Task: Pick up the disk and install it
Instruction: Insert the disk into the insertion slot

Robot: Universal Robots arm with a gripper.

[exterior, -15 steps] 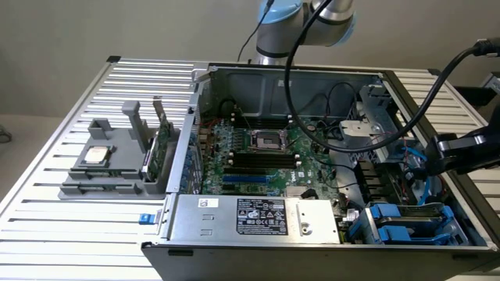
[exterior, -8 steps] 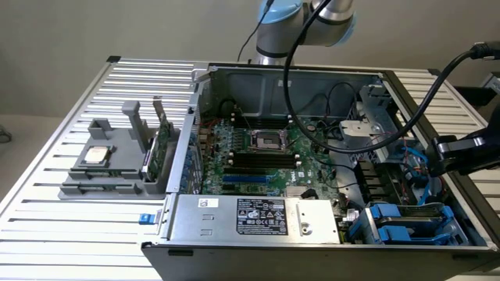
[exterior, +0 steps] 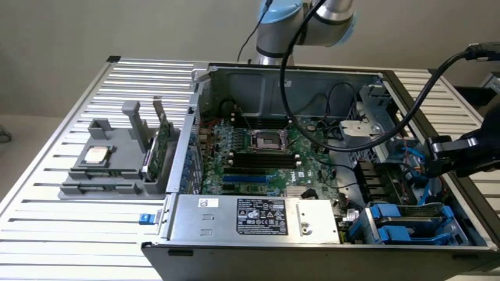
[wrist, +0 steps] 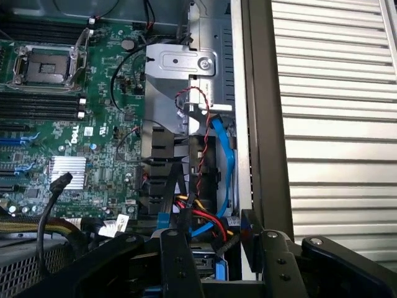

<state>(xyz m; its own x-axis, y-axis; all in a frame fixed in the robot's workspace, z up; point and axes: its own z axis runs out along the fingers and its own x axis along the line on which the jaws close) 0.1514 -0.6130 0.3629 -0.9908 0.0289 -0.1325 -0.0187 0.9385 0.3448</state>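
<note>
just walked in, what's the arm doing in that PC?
The arm's gripper hangs over the drive-bay side of an open PC case lying on a slatted table. Blue drive carriers sit in the bay nearby. In the wrist view a blue-edged piece sits right at the gripper; whether that's the disk, or gripped, can't be told.

The motherboard [exterior: 266, 158] is green with black slots. The drive carriers [exterior: 410, 225] are blue, as is one data cable [wrist: 224, 161]. The table [exterior: 62, 234] is silver, ribbed in parallel stripes. The gripper [wrist: 222, 248] is black.
</note>
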